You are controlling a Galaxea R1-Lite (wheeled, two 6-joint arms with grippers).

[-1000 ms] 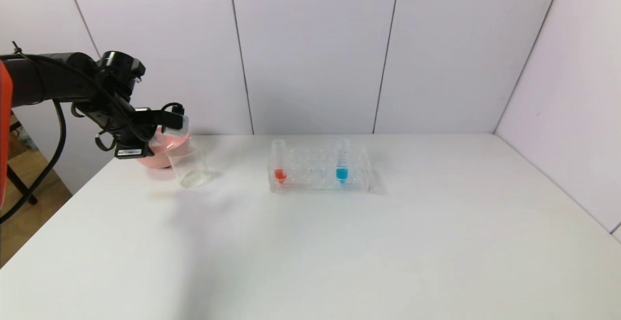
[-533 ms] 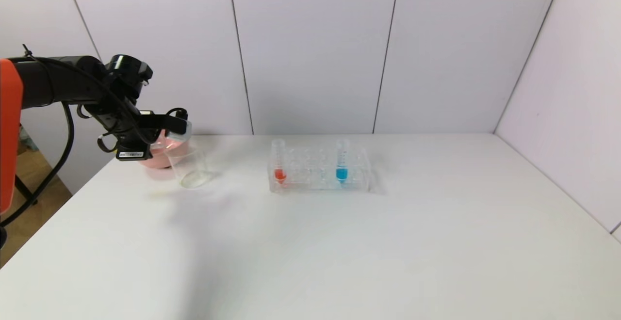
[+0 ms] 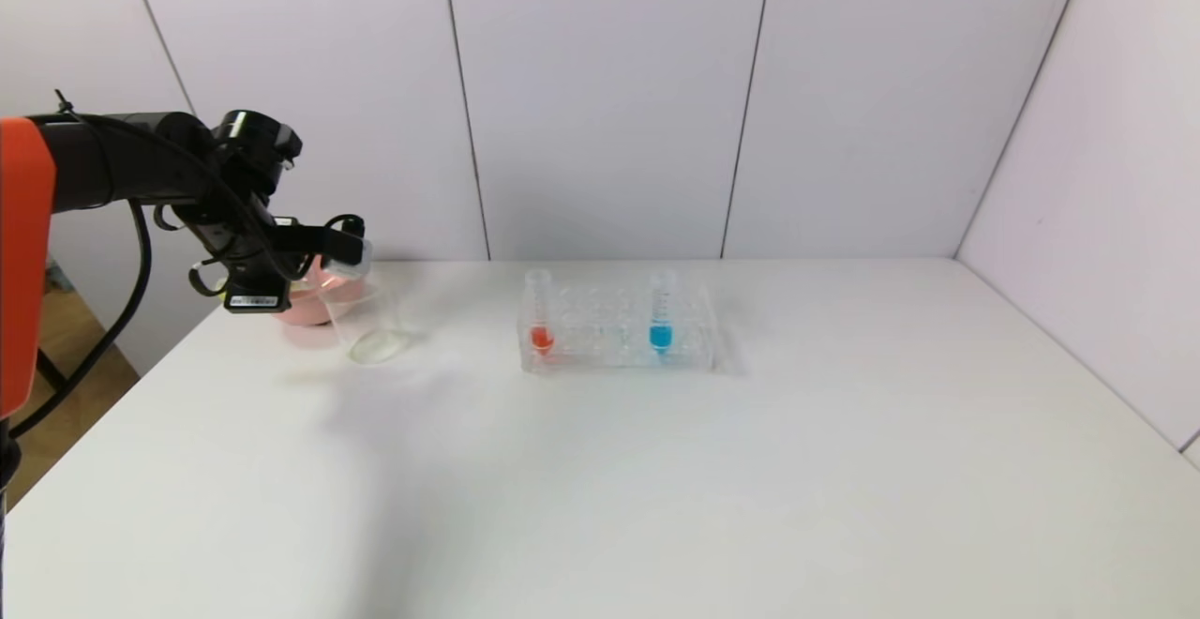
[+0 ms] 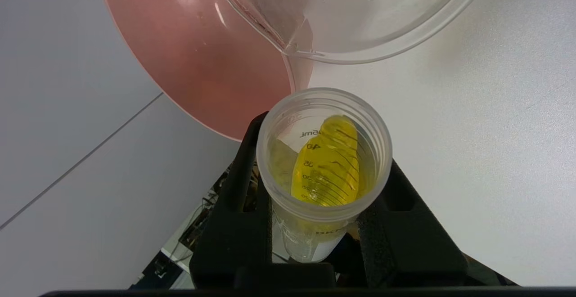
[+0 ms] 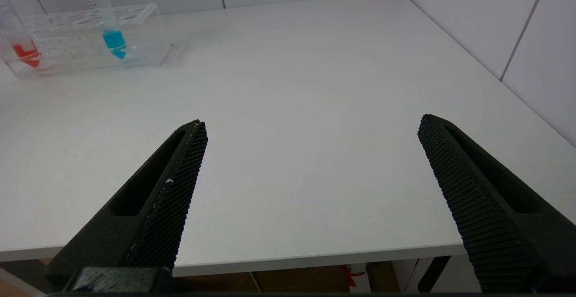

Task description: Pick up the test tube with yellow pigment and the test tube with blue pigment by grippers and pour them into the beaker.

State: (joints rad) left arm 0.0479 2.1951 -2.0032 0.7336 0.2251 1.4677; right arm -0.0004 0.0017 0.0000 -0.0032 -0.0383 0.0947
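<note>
On the white tabletop (image 3: pixel 656 469), the left gripper (image 4: pixel 321 218), jaws pinching the tilted test tube with yellow pigment (image 4: pixel 325 166), hovers beside the beaker (image 3: pixel 367 324) beside the pink bowl (image 3: pixel 302 305), while the test tube with blue pigment (image 3: pixel 661 311) stands in the rack (image 3: pixel 619 328) well apart from the beaker, and the right gripper (image 5: pixel 310 198) hangs with jaws spread.

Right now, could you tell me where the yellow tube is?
On the robot's left, the left gripper holds the yellow tube, tilted beside the beaker and pink bowl.
</note>
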